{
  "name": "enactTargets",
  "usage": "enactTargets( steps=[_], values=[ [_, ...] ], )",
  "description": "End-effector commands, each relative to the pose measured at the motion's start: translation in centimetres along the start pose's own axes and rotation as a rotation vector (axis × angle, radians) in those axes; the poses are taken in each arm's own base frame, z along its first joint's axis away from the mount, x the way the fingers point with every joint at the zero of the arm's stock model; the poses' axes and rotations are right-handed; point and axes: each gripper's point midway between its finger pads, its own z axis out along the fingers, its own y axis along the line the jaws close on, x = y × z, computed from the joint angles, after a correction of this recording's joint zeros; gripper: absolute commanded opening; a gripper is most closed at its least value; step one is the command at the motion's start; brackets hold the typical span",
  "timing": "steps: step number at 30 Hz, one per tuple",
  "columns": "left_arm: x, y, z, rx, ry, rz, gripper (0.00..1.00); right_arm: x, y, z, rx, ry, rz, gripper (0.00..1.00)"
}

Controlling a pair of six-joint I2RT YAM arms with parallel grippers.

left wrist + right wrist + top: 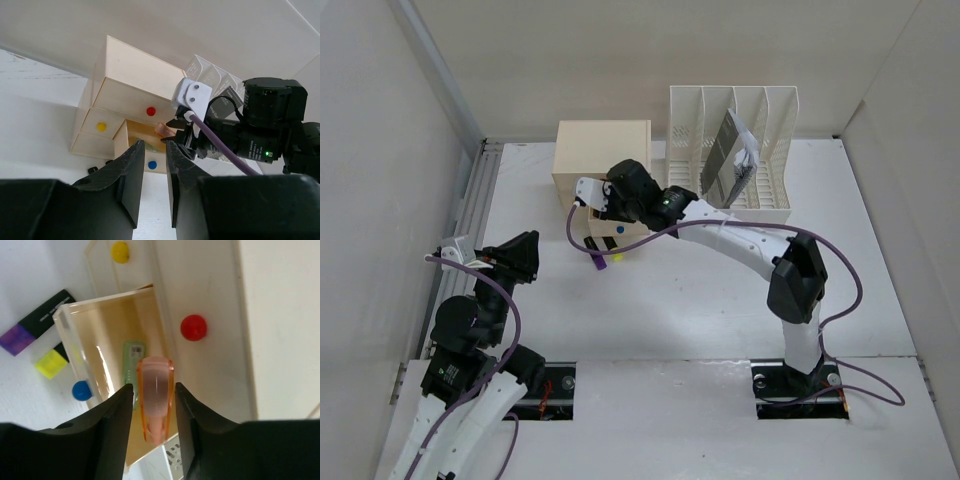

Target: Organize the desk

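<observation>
Right wrist: markers (35, 322) (purple, yellow) on desk (30, 270) beside drawer (110, 325).

drawer box (603, 150) | blue-knob drawer (107, 330) open | orange pen (155, 385), perhaps, above | file rack (780, 110)

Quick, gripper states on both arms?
Left gripper: open only a crack, holding nothing.
Right gripper: closed on a translucent orange marker above the open drawer.

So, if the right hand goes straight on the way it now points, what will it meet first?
Most likely the open drawer: the right hand holds an orange pen aimed into it, near the green item lying inside. Depth is unclear.
</observation>
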Motion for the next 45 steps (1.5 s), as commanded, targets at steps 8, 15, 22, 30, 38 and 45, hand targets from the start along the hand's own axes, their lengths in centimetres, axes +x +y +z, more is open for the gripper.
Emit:
enactTargets(
  steps=[8, 15, 22, 30, 38, 45],
  values=[
    [-0.9, -0.3, 0.1, 0.009, -0.039, -0.011, 0.21, -3.4, -2.7, -1.9, 0.069, -0.151, 0.057, 0.33],
    [-0.9, -0.3, 0.1, 0.009, -0.039, -0.011, 0.21, -4.0, 2.8, -2.8, -0.334, -0.283, 0.083, 0.00],
    [0.4, -0.8, 0.6, 0.038, 0.004, -0.034, 0.21, -1.4, 6.2, -1.4, -0.490, -0.220, 0.059, 0.00],
    [5.3, -0.7, 1.6, 0.048, 0.100, -0.234, 0.19, 1.9, 2.1, 2.8, -0.159, -0.057, 0.195, 0.00],
    [10.0, 2.4, 2.6, -0.006, 0.054, -0.393, 0.20, 4.4, -5.2, 3.3, 0.293, 0.041, 0.265, 0.00],
    [11.8, 2.6, 4.6, 0.004, 0.032, -0.478, 0.29, 5.5, -5.8, 4.2, 0.363, 0.087, 0.271, 0.00]
  ],
)
